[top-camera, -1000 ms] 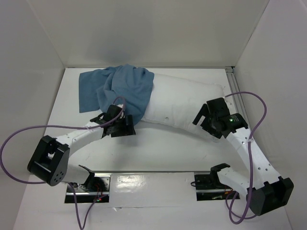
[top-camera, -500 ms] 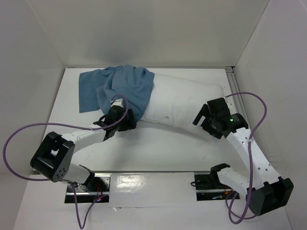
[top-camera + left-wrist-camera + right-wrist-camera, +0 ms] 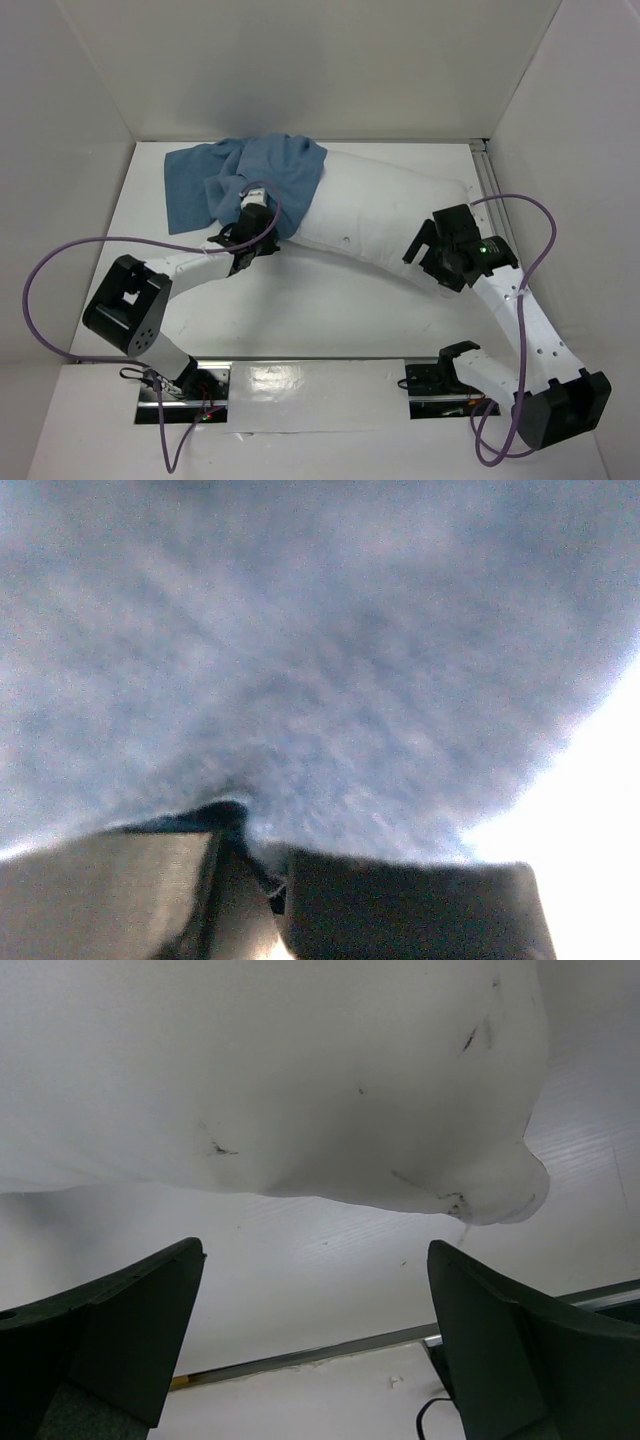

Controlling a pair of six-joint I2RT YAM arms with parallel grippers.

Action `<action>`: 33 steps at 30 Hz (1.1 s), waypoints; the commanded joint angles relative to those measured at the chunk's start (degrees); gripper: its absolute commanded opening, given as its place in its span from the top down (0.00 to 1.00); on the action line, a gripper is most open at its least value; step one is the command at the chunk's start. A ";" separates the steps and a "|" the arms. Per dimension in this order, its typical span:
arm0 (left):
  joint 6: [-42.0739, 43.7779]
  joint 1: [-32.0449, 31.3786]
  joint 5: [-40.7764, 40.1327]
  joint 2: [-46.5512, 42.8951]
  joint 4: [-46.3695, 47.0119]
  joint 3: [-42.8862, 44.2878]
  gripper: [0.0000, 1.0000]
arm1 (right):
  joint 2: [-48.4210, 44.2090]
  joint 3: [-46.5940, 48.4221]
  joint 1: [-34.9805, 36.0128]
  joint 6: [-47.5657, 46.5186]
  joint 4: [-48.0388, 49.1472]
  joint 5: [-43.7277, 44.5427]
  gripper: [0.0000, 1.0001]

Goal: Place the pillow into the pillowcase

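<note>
Pillow count: one pillow (image 3: 385, 215), white and plump, lying across the far half of the table (image 3: 330, 310) with its right end slanting toward the near side.
Pillow position: its left end is under the blue cloth; its middle and right end lie bare.
Pillow marks: a few small dark specks and short streaks show in the right wrist view (image 3: 300, 1070); they are not lettering.
Pillowcase count: one pillowcase (image 3: 215, 180), medium blue and wrinkled, bunched at the far left of the table and draped over the pillow's left end.
Left gripper: one, the left gripper (image 3: 257, 205), at the pillowcase's near edge.
Left jaws: drawn together, with a fold of blue cloth pinched between the fingers (image 3: 130, 890); the pillowcase (image 3: 320, 660) fills most of that view.
Right gripper: one, the right gripper (image 3: 428, 232), at the near edge of the pillow's right end.
Right jaws: spread wide, the two dark fingers (image 3: 110, 1330) well apart with nothing between them; bare table shows between the fingers and the pillow.
Arms: two, with white links and black joints.
Cables: two purple cables (image 3: 60, 260), one looping from each arm.
Light: one green light (image 3: 485, 247) on the right wrist.
Rail: one metal rail (image 3: 320, 358) along the near edge.
Walls: plain white walls (image 3: 300, 70) around the table.
</note>
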 commanded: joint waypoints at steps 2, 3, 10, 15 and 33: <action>0.93 -0.31 -1.69 -0.33 -1.84 2.76 1.00 | -0.17 1.66 -2.95 -2.12 -1.57 -1.38 0.00; 0.94 -0.31 -1.69 -0.94 -1.85 3.37 1.00 | -0.17 1.66 -3.57 -2.83 -1.57 -1.91 0.00; 2.17 -2.07 -2.22 -5.42 -5.19 3.38 1.00 | 4.57 2.19 -5.51 -8.19 0.19 -4.99 0.00; 2.78 -2.69 -2.22 -6.31 -7.12 4.70 1.00 | 8.17 1.32 -5.51 -11.00 4.47 -1.41 0.00; 2.61 -10.14 16.65 -0.17 -24.52 36.21 1.00 | 13.53 13.78 3.00 -12.60 19.61 -4.03 1.00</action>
